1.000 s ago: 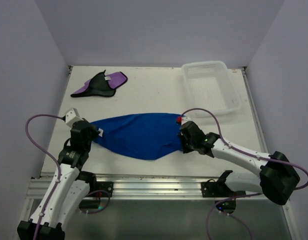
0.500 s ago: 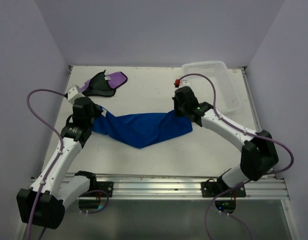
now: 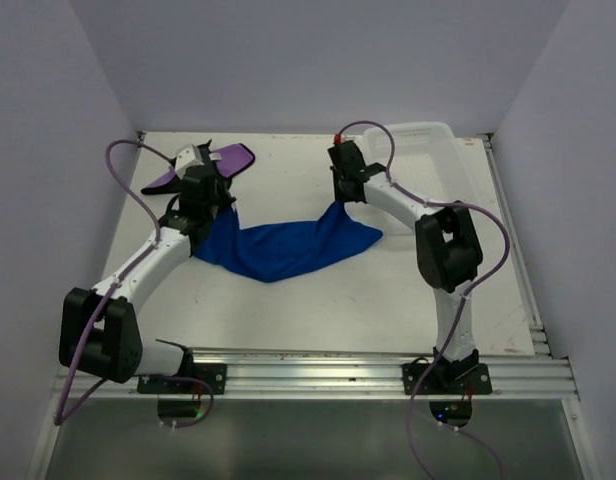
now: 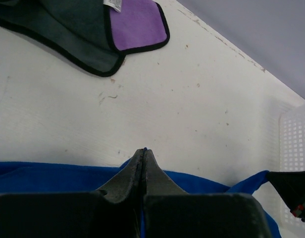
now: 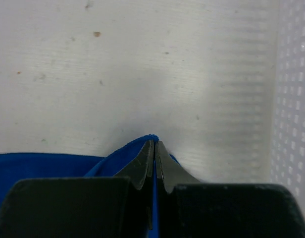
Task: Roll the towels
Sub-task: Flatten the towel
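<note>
Bright, even light from above leaves only a faint shadow beside the blue towel (image 3: 288, 248) on the table (image 3: 318, 300). In both wrist views the near fingers (image 4: 127, 176) are dark and blurred.

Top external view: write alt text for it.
A bright blue cloth towel hangs stretched over a white table, left gripper and right gripper each shut on one end. A purple-and-black cloth lies far left, a white plastic mesh basket far right.

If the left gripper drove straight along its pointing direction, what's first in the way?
Left gripper, shut on the blue towel, points across bare table at the purple towel. That towel's black-edged corner looks first in line, though the gripper's pitch is unclear.
</note>
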`<state>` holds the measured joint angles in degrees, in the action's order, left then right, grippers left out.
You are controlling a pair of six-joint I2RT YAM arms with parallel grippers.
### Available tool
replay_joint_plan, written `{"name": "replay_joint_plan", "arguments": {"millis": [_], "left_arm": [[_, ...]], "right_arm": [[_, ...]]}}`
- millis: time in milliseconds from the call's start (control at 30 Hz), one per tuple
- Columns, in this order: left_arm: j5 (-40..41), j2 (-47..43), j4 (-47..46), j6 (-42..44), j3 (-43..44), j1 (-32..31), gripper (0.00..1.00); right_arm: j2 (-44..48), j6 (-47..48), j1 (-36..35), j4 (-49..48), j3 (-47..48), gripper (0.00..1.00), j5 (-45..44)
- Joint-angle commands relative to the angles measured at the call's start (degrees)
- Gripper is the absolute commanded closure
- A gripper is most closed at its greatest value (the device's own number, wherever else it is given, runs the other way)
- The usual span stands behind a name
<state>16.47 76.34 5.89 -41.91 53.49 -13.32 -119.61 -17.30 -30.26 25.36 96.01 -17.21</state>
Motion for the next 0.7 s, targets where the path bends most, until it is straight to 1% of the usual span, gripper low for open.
{"name": "replay_joint_plan", "arguments": {"millis": [0, 33, 100, 300, 500, 567, 667], "left_arm": [[-0.21, 2.41, -7.56, 2.71, 3.98, -3.89, 1.0], [0.31, 3.89, -7.73, 2.8, 4.86, -5.56, 1.0], [-0.21, 5.13, -8.17, 2.71, 5.56, -6.54, 1.0], [-1.26, 7.25, -8.62, 3.41, 7.24, -7.86, 1.0], [-2.05, 7.51, -8.7, 4.29, 8.29, -8.83, 1.0], [-2.32, 7.86, -8.62, 4.38, 8.38, -9.0, 1.0], [-2.58, 8.48, -8.53, 4.56, 8.38, -9.0, 1.0]], "right_arm": [[0.0, -1.51, 4.32, 1.18, 0.24, 1.0, -3.7], [-0.18, -1.68, 5.03, 1.18, -0.11, 1.0, -3.62], [-0.71, -2.56, 7.13, 1.0, -0.99, 1.0, -3.53], [-1.5, -3.35, 12.06, 1.35, -1.61, 1.0, -3.35], [-1.5, -2.56, 15.05, 2.14, -1.87, 1.0, -3.1], [-0.8, -2.21, 15.49, 0.92, -2.92, 1.0, -1.34], [-1.23, -1.51, 15.41, 1.09, -2.32, 1.0, -0.98]]}}
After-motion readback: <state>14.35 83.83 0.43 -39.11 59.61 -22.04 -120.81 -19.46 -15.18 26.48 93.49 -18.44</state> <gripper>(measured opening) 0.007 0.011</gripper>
